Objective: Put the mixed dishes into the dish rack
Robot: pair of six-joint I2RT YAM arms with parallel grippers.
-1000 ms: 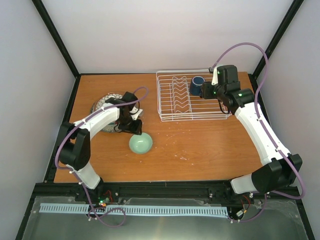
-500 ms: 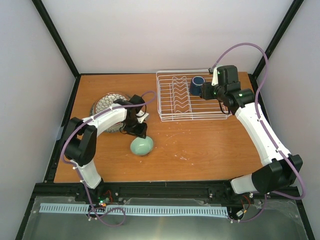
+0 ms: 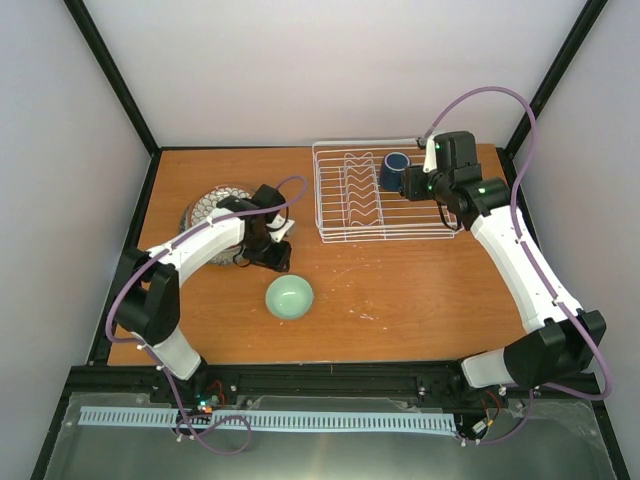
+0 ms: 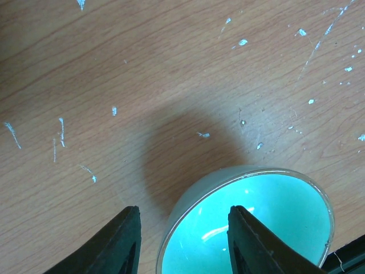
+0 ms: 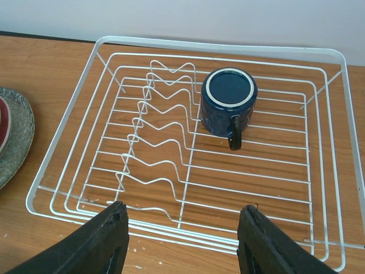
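The small pale green bowl (image 3: 289, 297) stands upright on the table; in the left wrist view (image 4: 251, 228) its rim runs under the gap between my fingers. My left gripper (image 3: 277, 261) (image 4: 183, 210) is open and empty, just up-left of the bowl. The plates (image 3: 210, 212) lie stacked at the left, partly hidden by my left arm; a speckled grey edge (image 5: 14, 137) and part of a red dish with a pale rim show in the right wrist view. The dark blue mug (image 3: 395, 171) (image 5: 227, 101) sits upside down in the white wire dish rack (image 3: 318, 195) (image 5: 211, 44). My right gripper (image 3: 424, 186) (image 5: 183, 206) is open and empty over the rack's right part.
Upright plate dividers (image 5: 154, 125) fill the rack's left half. Black frame posts and white walls bound the table on the left, back and right.
The bowl, tilted under my left gripper half a second ago, now stands upright and free, slightly further right. The left gripper has let go and drawn back up-left. The right arm is still.
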